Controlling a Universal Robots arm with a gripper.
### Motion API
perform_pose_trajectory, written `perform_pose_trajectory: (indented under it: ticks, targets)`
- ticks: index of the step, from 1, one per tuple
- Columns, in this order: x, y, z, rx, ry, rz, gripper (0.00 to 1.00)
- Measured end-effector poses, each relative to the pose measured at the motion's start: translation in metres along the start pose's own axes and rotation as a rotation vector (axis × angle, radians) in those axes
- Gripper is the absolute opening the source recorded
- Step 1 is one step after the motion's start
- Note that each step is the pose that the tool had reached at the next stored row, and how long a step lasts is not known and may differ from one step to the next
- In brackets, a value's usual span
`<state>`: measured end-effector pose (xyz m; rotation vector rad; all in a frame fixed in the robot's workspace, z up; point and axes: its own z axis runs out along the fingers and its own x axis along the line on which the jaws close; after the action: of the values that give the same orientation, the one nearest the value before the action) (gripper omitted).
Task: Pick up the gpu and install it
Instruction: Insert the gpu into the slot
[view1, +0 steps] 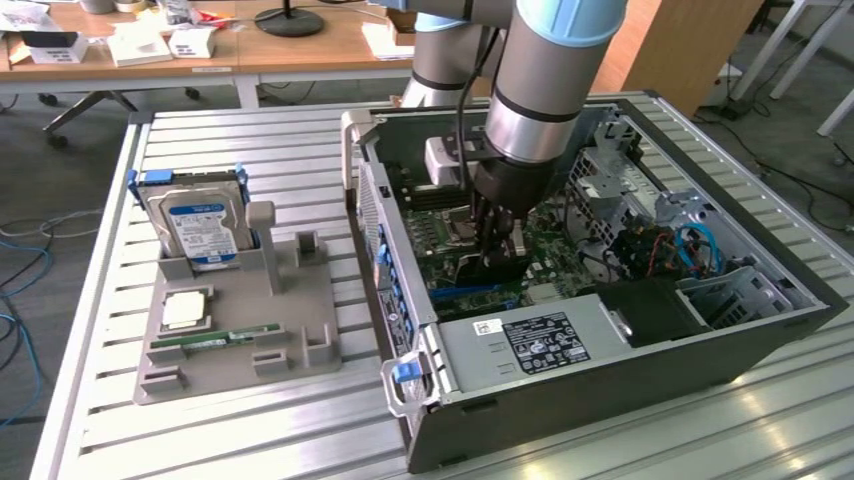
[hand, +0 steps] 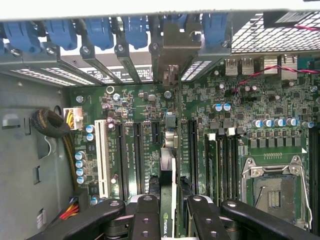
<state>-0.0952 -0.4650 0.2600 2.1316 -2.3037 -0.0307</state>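
Gripper (view1: 497, 245): one. The jaws are part-closed and clamped on the gpu (view1: 483, 268). The card hangs on edge inside the computer case, just above the long slots of the motherboard. In the wrist view the fingers (hand: 146, 217) flank the gpu (hand: 167, 180) on both sides.

Step in hand, as judged: the pick-up is done and installing is under way. The card is over the slots and does not look seated. Seating it would call for three things:
- the card's lower edge in line with one black slot
- its end bracket meeting the rear opening
- a straight push down, with no tilt

Stock, largest first:
- Table (view1: 267, 140): one, slatted metal.
- Computer case (view1: 601, 390): one, lying on its side, open on top.
- Arm (view1: 561, 70): one, reaching down into the case.
- Holder (view1: 227, 365): one, grey, beside the case on the exterior view's left.
- Power supply (view1: 527, 342): one, in the near corner of the case.
- Motherboard (hand: 250, 100): one, green.
- Hard drive (view1: 200, 225): one, with a blue label, upright in the holder.
- Memory stick (view1: 214, 341): one, flat in the holder.
- Processor chip (view1: 184, 310): one, square, flat in the holder.
- Processor socket (hand: 277, 187): one, empty.
- White slot (hand: 102, 155): one. There are several black slots beside it, but the card hides part of the row, so the exact count cannot be told.
- Blue clips (hand: 62, 32): at least five, along the rear wall.
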Motion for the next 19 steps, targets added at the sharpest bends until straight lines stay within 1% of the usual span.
perform_pose_trajectory:
  ticks: [14, 19]
  targets:
    - [0.0, 0.0, 0.0025, 0.0001, 0.0, 0.0, 0.26]
    - [-0.0006, 0.0, 0.0025, -0.0001, -0.0014, 0.0, 0.26]
